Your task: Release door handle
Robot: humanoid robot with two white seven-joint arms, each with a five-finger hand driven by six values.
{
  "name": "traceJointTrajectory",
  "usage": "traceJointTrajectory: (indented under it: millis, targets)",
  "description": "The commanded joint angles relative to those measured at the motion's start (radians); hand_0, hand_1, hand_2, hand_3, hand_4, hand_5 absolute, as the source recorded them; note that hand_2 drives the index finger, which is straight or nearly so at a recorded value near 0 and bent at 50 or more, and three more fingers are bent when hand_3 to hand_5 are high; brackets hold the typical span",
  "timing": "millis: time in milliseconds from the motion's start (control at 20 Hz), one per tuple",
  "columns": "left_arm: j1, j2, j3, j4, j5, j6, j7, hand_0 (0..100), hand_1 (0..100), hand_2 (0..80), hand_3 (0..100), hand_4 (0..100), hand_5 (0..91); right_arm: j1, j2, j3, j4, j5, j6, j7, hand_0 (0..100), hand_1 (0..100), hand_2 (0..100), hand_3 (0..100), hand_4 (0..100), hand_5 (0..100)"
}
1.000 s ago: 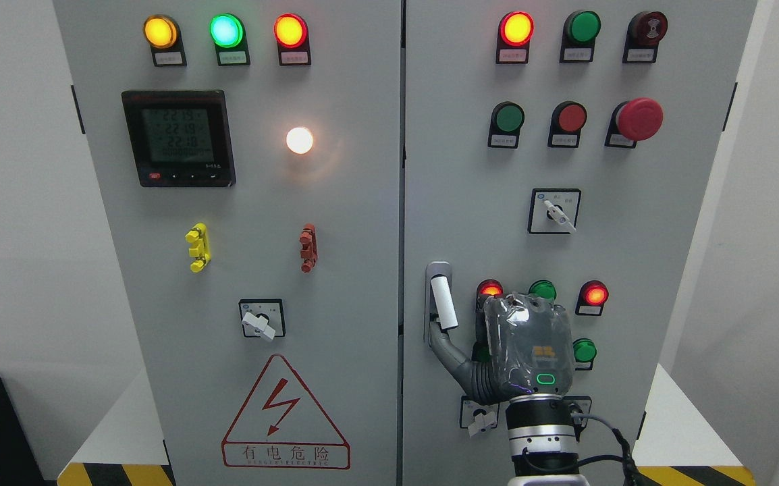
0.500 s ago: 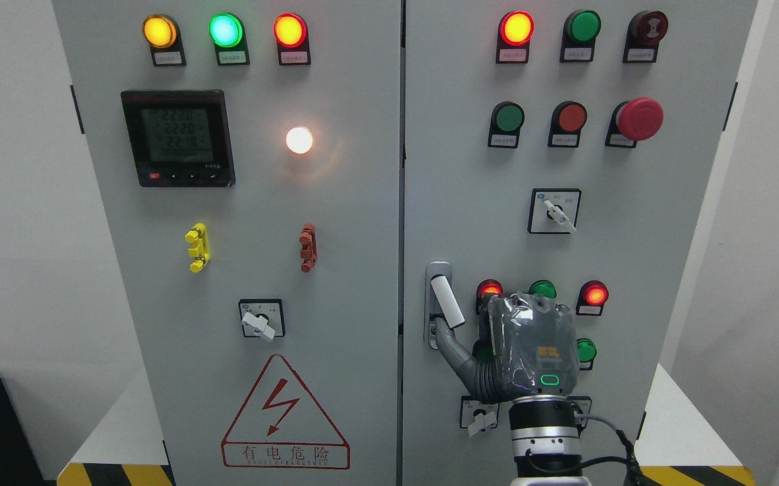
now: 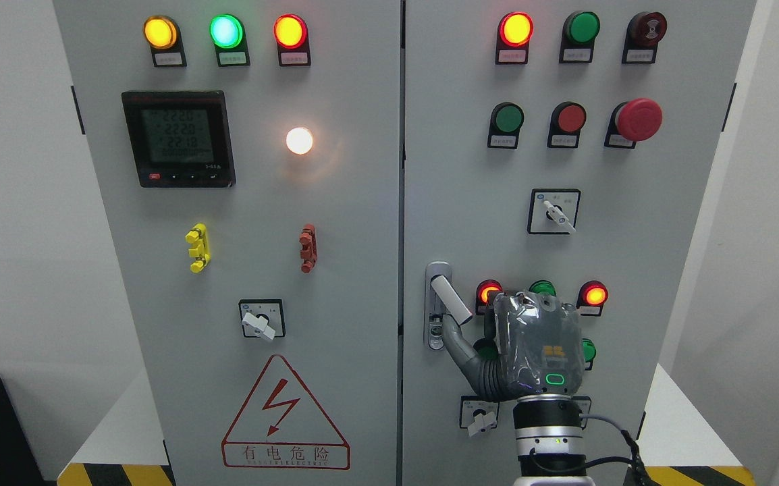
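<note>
At lower centre of the frame, the right hand (image 3: 531, 351) has its thumb (image 3: 453, 334) tucked beneath the tilted white door handle (image 3: 451, 301); the other fingers are hidden, so its grip is unclear. Withdrawing sideways could snag the thumb and yank the handle, or brush the indicator lamps (image 3: 595, 295).

The cabinet (image 3: 335, 202) looks like matt grey painted sheet metal, smooth, with glossy plastic lamps (image 3: 226, 30) and a glossy red mushroom button (image 3: 639, 119). The handle (image 3: 451, 299) is smooth white plastic, satin, set in a shiny metal plate (image 3: 436, 336). The right hand (image 3: 531, 351) has a dark grey shell under crinkled clear film that glints, its thumb (image 3: 460, 344) is matt grey, and its wrist (image 3: 551, 439) is brushed metal
</note>
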Motion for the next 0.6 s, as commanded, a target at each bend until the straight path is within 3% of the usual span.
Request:
traceJointTrajectory:
  millis: [0, 550]
  targets:
    - [0.0, 0.0, -0.021, -0.02, 0.0, 0.0, 0.0, 0, 0, 2.2, 9, 1, 0.0, 0.001, 0.001, -0.013, -0.004, 0.0, -0.001, 0.007, 37, 36, 87, 100, 100, 92]
    - [0.0, 0.0, -0.021, -0.02, 0.0, 0.0, 0.0, 0, 0, 2.3, 9, 1, 0.0, 0.001, 0.001, -0.028, -0.018, 0.0, -0.003, 0.005, 41, 34, 87, 100, 100, 92]
